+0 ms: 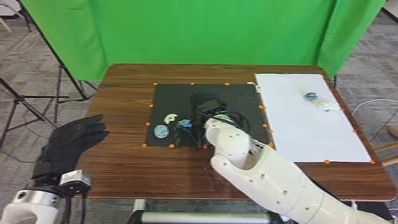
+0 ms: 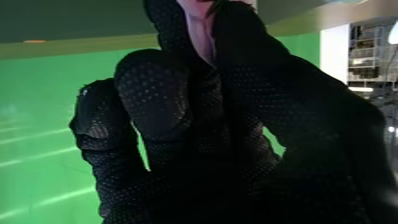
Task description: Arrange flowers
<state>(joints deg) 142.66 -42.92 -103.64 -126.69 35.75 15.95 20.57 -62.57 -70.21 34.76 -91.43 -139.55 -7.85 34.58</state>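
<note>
One slim, smooth, pale-pink strip lies lengthwise between the thumb and fingers of the black-gloved right hand, pinched there

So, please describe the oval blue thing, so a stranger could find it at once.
On the brown table lies a black mat. At its left, towards the robot, is the pale blue oval, smooth-edged, unlike the irregular cream piece and darker blue piece nearby.

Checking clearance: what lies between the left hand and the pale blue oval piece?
In the head view, bare brown tabletop, then a strip of black mat, separate the left hand from the oval piece.
</note>
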